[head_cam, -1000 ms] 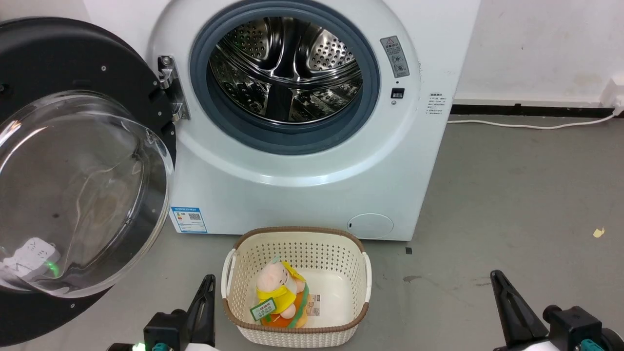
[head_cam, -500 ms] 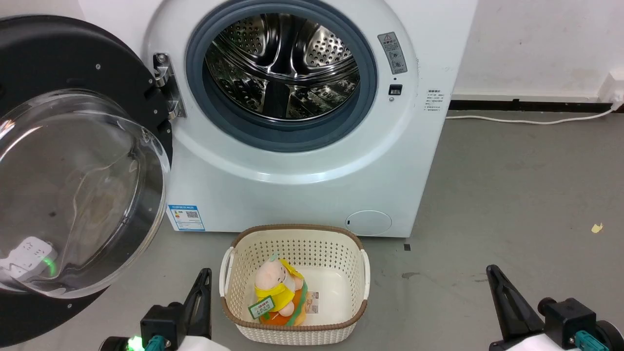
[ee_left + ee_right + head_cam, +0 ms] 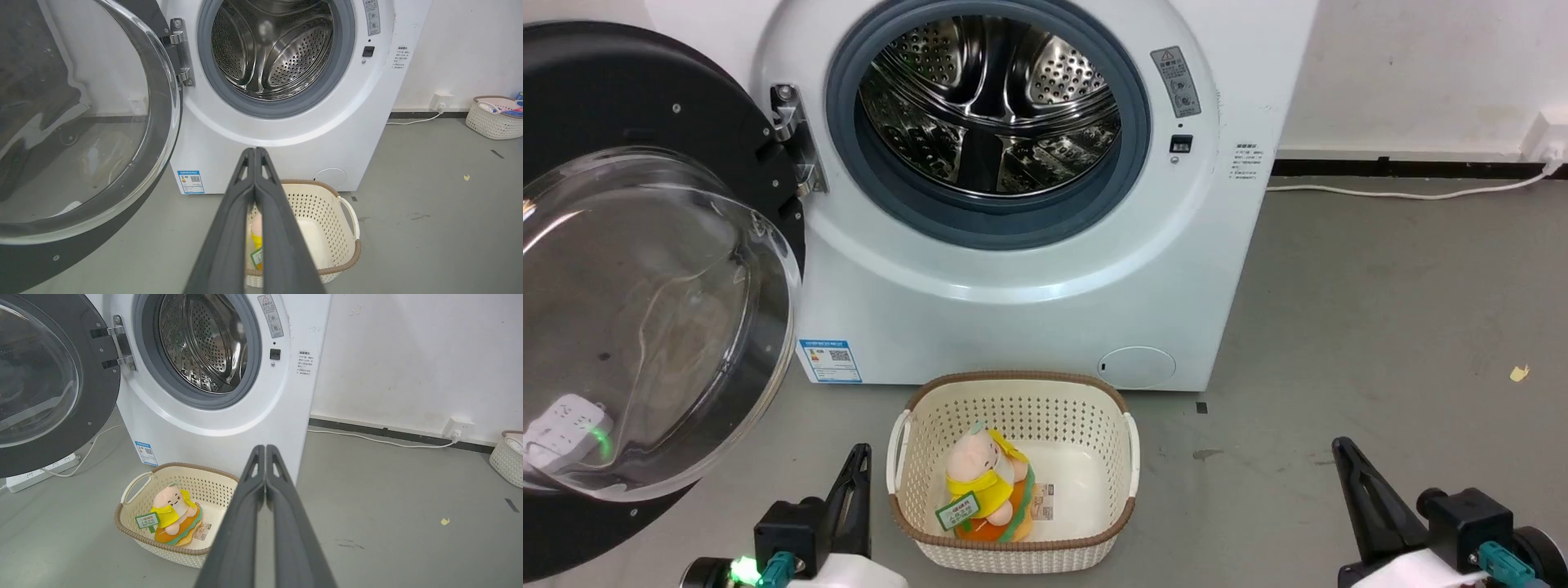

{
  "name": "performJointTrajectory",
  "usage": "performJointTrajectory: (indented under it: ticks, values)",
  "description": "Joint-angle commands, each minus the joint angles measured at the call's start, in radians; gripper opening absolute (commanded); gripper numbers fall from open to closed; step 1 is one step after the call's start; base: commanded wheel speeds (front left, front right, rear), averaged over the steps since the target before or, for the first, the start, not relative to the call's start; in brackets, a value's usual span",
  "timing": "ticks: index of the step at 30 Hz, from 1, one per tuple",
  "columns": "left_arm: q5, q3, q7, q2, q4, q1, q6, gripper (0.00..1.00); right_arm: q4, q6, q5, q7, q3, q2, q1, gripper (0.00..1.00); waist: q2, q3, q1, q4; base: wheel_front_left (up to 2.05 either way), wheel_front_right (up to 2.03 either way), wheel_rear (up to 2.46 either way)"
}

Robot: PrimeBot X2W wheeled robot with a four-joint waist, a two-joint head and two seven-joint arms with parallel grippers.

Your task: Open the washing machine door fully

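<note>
The washing machine door [image 3: 645,310] stands swung wide to the left on its metal hinge [image 3: 792,139], its black disc and bulging glass bowl [image 3: 77,122] facing me; it is also in the right wrist view [image 3: 45,384]. The steel drum mouth [image 3: 988,106] is uncovered. My left gripper [image 3: 858,453] is low on the left, shut and holding nothing, well clear of the door. In its wrist view its fingers [image 3: 255,151] press together. My right gripper [image 3: 1339,445] sits low on the right, shut and holding nothing, fingers [image 3: 265,448] together.
A cream basket [image 3: 1013,555] with a plush toy [image 3: 984,486] stands on the grey floor before the machine, between my grippers. A white power strip [image 3: 36,473] and cable lie under the door. A second basket [image 3: 494,118] sits far right by the wall.
The head camera has shifted, so the whole scene sits slightly higher and further left. Both grippers stay shut and low. The door keeps its wide-open position.
</note>
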Motion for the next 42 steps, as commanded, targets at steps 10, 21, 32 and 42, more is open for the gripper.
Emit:
performJointTrajectory:
  ticks: [10,21,32,42]
  values:
    - [0.018,0.015,0.03,0.001,-0.02,-0.026,-0.003,0.0,-0.011,0.001,-0.01,0.03,0.008,0.004,-0.032,0.0,-0.0001,0.009,-0.0001,-0.006,0.0,0.0,0.0]
    - [0.028,0.027,0.055,0.0,-0.033,-0.036,-0.004,0.0,-0.016,0.001,-0.015,0.054,0.013,0.004,-0.045,0.0,-0.0001,0.017,-0.0001,-0.011,0.0,0.0,0.0]
    - [0.038,0.037,0.077,0.0,-0.045,-0.045,-0.005,0.0,-0.021,0.001,-0.02,0.077,0.019,0.005,-0.057,0.0,-0.0001,0.024,-0.0001,-0.016,0.0,0.0,0.0]
    - [0.046,0.046,0.097,0.0,-0.056,-0.053,-0.006,0.0,-0.025,0.001,-0.024,0.097,0.023,0.005,-0.068,0.0,-0.0001,0.031,-0.0001,-0.021,0.0,0.0,0.0]
